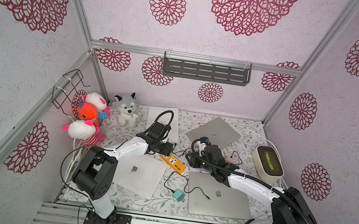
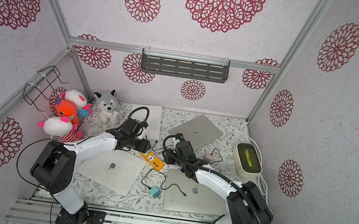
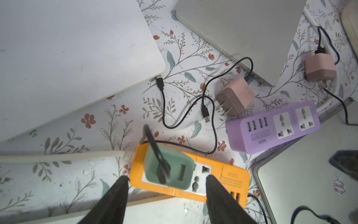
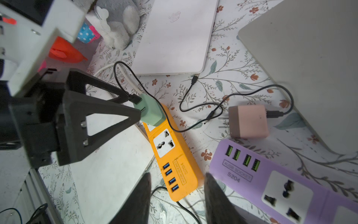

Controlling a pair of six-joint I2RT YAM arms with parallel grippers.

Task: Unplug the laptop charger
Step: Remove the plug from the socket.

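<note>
Sitting plugged into the orange power strip [image 3: 228, 174], the green charger [image 3: 186, 161] is poking up right between the spread-open fingers of the left gripper [image 3: 166, 178], so the left arm is clearly the nearer one, reaching in low and angled down at it. The right gripper [image 4: 177, 174] is hovering released too, just to the right of the strip and gripping nothing.

Both top views looking steeply down over the whole scene from above the arms' bases, both wrist cameras peering close, sharing the orange power strip [image 3: 228, 180] [image 4: 180, 161].
</note>
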